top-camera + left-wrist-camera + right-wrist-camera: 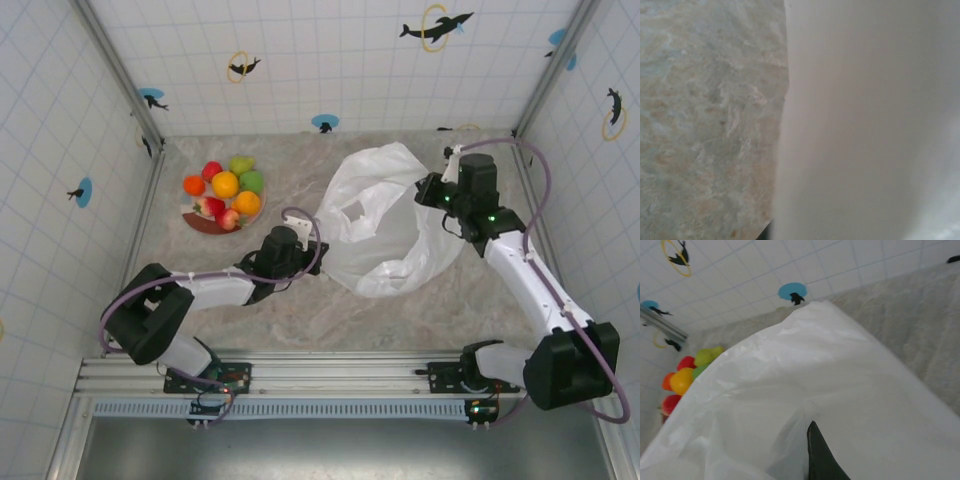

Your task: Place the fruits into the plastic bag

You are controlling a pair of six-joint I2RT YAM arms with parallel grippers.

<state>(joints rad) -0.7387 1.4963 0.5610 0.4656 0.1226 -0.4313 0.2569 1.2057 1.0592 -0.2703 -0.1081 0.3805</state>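
Several glossy fruits (225,190), red, orange and green, lie piled on a round plate (200,226) at the back left; they also peek past the film at the left (687,375). The white plastic bag (385,225) sprawls across the middle of the table. My left gripper (308,243) is at the bag's left edge, shut on the film, which hangs close before its camera (865,125) and hides its fingers. My right gripper (432,190) is shut on the bag's right upper rim and holds it raised. One dark fingertip (820,460) shows pinched into the film (815,370).
Marbled tabletop (705,115) lies bare to the left of the bag and along the front (330,320). Tiled walls close in the back and both sides. The plate stands close to the left wall.
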